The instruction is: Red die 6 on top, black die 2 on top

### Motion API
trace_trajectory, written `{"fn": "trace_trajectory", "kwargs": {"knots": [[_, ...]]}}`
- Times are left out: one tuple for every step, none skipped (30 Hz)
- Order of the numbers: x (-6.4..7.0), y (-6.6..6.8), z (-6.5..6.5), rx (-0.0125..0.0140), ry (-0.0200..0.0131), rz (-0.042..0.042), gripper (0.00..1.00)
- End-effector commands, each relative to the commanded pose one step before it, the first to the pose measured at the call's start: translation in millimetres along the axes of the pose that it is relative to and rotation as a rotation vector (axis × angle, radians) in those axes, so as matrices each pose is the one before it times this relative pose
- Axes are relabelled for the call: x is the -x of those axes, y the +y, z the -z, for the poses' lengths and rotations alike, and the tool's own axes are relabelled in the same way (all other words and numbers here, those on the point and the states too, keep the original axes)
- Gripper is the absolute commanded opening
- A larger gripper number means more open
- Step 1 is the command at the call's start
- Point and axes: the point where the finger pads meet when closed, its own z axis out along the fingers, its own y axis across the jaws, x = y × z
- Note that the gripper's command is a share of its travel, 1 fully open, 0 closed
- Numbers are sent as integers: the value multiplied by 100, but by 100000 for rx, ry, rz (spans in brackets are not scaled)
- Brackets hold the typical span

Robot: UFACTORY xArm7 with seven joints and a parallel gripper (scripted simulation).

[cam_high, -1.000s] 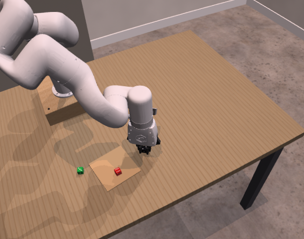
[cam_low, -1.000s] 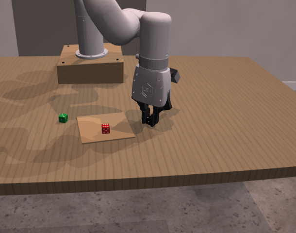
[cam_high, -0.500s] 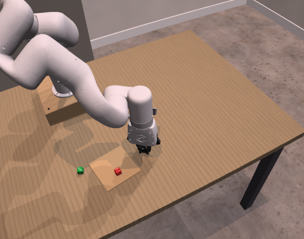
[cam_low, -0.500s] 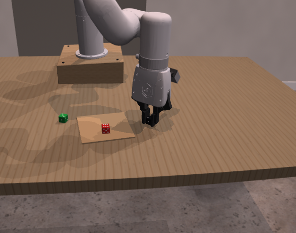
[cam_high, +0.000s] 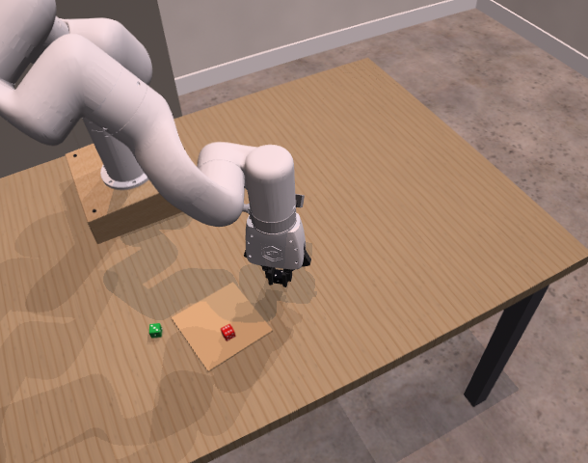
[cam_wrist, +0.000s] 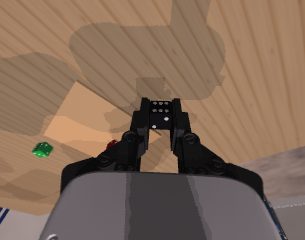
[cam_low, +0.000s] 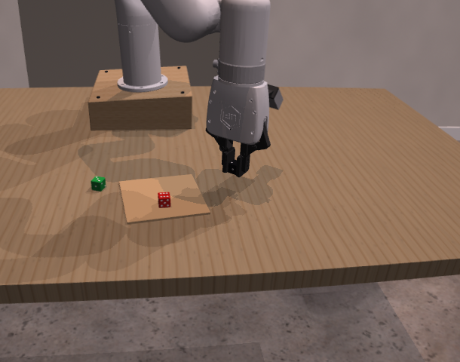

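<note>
My gripper (cam_high: pixel 278 280) (cam_low: pixel 234 168) (cam_wrist: pixel 160 109) is shut on the black die (cam_wrist: pixel 161 116) and holds it a little above the table, just off the mat's far right corner. The die is barely visible between the fingers in the top and exterior views. The red die (cam_high: pixel 227 331) (cam_low: pixel 164 199) lies flat on the tan mat (cam_high: pixel 200 321) (cam_low: pixel 139 194) (cam_wrist: pixel 74 125), with six pips on top. In the wrist view only a bit of the red die (cam_wrist: pixel 111 144) shows beside the left finger. The green die (cam_high: pixel 155 330) (cam_low: pixel 98 182) (cam_wrist: pixel 42 149) lies on the table left of the mat.
The arm's wooden base block (cam_high: pixel 120 209) (cam_low: pixel 140 102) stands behind the mat. The table's right edge (cam_high: pixel 558 271) and front edge (cam_low: pixel 230 278) are well away from the dice.
</note>
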Motion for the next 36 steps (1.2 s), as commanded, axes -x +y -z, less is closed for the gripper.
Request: {"fn": "trace_trajectory", "kwargs": {"knots": [[81, -28, 4131, 213, 456, 18, 15], [0, 0, 522, 1, 0, -1, 15], [0, 0, 434, -1, 0, 1, 15], [0, 0, 0, 0, 0, 0, 15], [0, 0, 0, 0, 0, 0, 15], [0, 0, 343, 1, 0, 0, 15], [0, 0, 253, 1, 0, -1, 15], [0, 0, 168, 0, 0, 0, 15], [-1, 0, 94, -1, 0, 1, 15], [0, 0, 38, -1, 0, 1, 15], [0, 0, 6, 0, 0, 0, 15], [0, 0, 0, 0, 0, 0, 15], [0, 0, 0, 0, 0, 0, 15], [0, 0, 0, 0, 0, 0, 15], [0, 0, 0, 0, 0, 0, 15], [0, 0, 0, 0, 0, 0, 15], [0, 0, 0, 0, 0, 0, 15], [8, -10, 0, -1, 3, 67, 15], [49, -62, -2, -8, 20, 434, 15], [119, -153, -5, -18, 49, 1069, 15], [0, 0, 0, 0, 0, 0, 15], [0, 0, 0, 0, 0, 0, 15], [204, -272, -7, -27, 83, 1878, 15], [290, -407, -9, -32, 117, 2773, 15], [362, -552, -7, -29, 143, 3681, 15], [409, -698, -3, -16, 154, 4537, 15], [423, -836, 5, 3, 148, 5286, 15], [209, -492, 7, 9, 68, 3035, 15], [142, -373, 7, 10, 43, 2273, 15], [33, -96, 2, 3, 10, 579, 15], [261, -784, 19, 26, 63, 4730, 15], [71, -265, 8, 9, 14, 1577, 15], [159, -653, 21, 22, 20, 3872, 15], [86, -450, 17, 14, 2, 2650, 15], [75, -486, 20, 13, -9, 2854, 15], [56, -480, 21, 9, -19, 2809, 15]]}}
